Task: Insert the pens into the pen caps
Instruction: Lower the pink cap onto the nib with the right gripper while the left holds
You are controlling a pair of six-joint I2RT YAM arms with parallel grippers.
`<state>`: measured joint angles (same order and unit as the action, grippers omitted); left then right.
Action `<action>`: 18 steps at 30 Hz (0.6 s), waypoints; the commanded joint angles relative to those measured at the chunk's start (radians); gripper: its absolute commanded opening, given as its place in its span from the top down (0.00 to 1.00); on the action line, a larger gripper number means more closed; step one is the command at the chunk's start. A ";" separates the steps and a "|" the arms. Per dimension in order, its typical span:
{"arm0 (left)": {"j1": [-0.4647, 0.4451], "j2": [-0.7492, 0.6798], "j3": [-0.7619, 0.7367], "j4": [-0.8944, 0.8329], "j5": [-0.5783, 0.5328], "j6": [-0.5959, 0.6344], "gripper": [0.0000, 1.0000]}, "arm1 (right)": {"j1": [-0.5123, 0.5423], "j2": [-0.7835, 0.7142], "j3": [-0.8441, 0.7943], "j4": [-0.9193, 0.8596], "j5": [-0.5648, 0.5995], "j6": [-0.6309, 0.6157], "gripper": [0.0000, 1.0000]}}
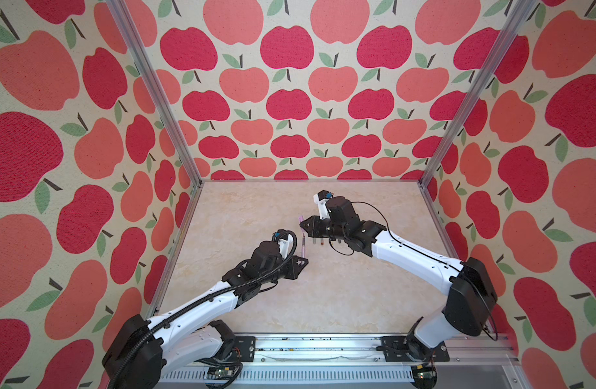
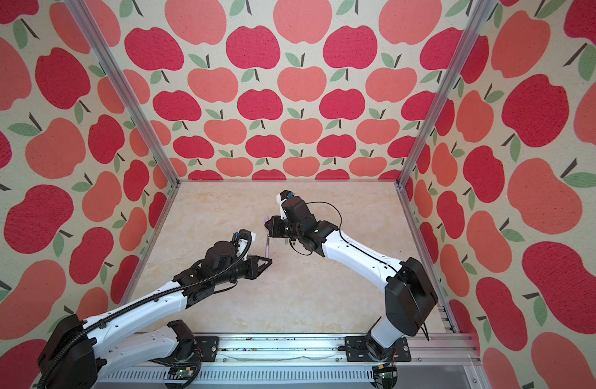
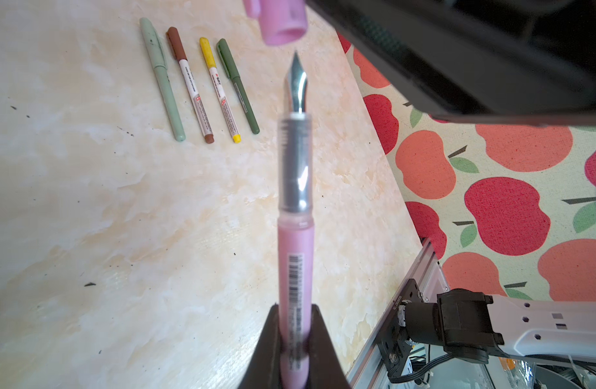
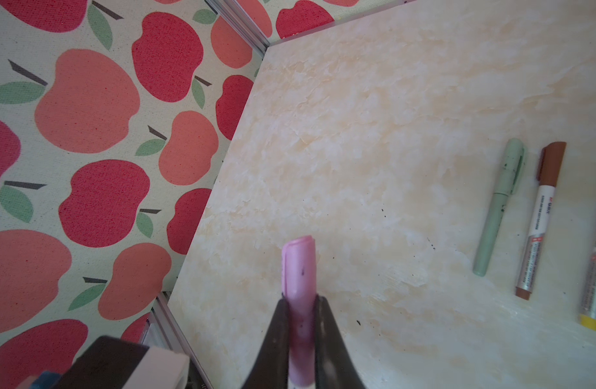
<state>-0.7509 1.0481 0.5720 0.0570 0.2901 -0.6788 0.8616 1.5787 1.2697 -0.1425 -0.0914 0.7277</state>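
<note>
Though seemingly apart, pink pen [image 3: 296, 269] tight in left end effector [image 3: 295, 308], cap [image 4: 300, 269] in right end effector [image 4: 301, 299]

you won't get a clean word or number off anything here. the pink pen [image 3: 295, 242] carries a barcode [image 3: 295, 276] with a line of small print beside it, too blurred to read. the brown-capped pen [image 3: 191, 86] and the yellow-capped pen [image 3: 220, 90] each show a small red logo and rows of dark print on their white barrels, all illegible. a sticker [image 3: 400, 302] beside the black motor [image 3: 458, 323] bears digits too small to make out.
</note>
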 commanded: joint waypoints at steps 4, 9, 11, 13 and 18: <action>-0.007 -0.003 -0.023 0.026 -0.004 0.011 0.99 | -0.006 0.003 0.026 0.002 -0.002 -0.004 0.94; -0.008 -0.021 -0.021 0.018 -0.020 0.015 0.99 | -0.003 -0.005 -0.001 0.001 0.002 -0.002 0.94; -0.007 -0.026 -0.022 0.017 -0.023 0.014 0.99 | -0.001 -0.006 -0.011 0.002 0.003 -0.001 0.94; -0.007 -0.028 -0.023 0.018 -0.025 0.014 0.99 | 0.002 -0.006 -0.019 0.006 0.002 0.002 0.94; -0.008 -0.030 -0.020 0.015 -0.031 0.014 0.99 | 0.010 0.000 -0.031 0.009 0.000 0.006 0.94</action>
<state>-0.7536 1.0340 0.5560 0.0574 0.2760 -0.6792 0.8623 1.5787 1.2537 -0.1421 -0.0914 0.7280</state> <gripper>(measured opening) 0.131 0.140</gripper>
